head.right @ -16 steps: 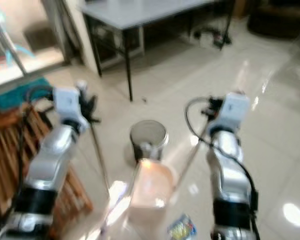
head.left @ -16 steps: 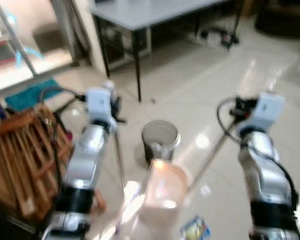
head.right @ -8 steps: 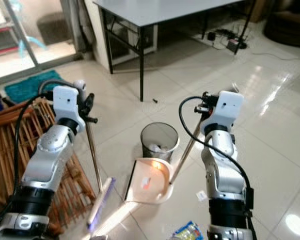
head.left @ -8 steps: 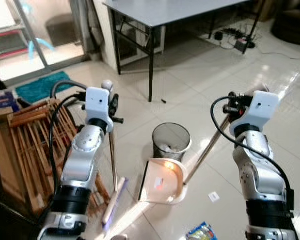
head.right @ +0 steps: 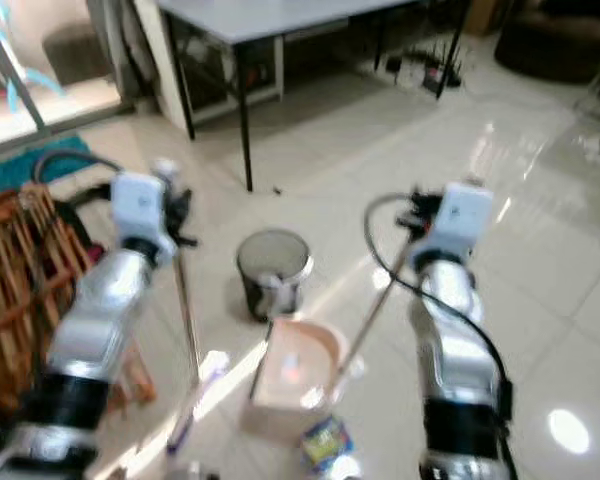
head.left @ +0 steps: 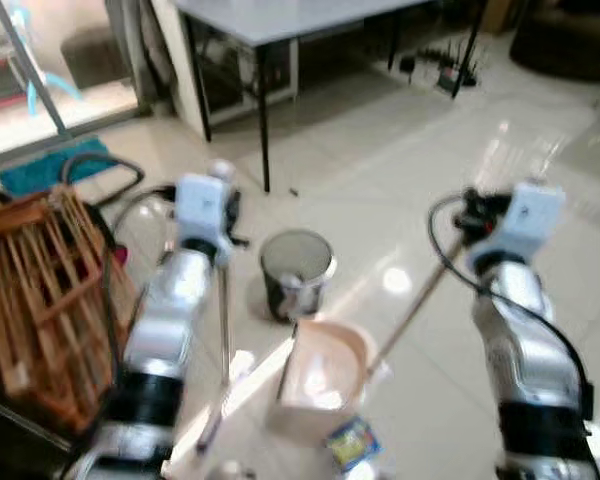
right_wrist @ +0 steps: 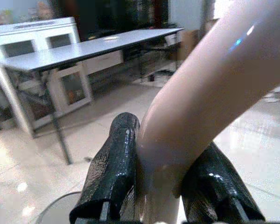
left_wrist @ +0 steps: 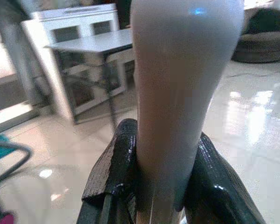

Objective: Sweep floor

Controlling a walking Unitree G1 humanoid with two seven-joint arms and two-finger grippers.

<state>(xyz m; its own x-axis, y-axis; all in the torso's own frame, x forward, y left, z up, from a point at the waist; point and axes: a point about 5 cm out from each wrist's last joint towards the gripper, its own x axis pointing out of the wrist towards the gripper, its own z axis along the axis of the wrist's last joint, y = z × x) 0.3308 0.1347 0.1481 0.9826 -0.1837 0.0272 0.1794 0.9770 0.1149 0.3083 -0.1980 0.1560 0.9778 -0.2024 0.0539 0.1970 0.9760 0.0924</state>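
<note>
Room: glossy pale tile floor [head.left: 380, 190], one grey table [head.left: 280, 15] at the back, one wooden rack [head.left: 35, 290] on the robot's left
Bins: one mesh bin [head.left: 296, 272], just behind the dustpan
Dustpan: one, pinkish pan [head.left: 323, 372] just above the floor between the arms, its long handle [right_wrist: 210, 93] clamped by the right gripper [right_wrist: 161, 186]
Broom: one, pole [left_wrist: 177, 93] upright, squeezed in the left gripper [left_wrist: 165, 186]
Litter: one colourful wrapper [head.left: 352, 443] on the floor just in front of the pan
</note>
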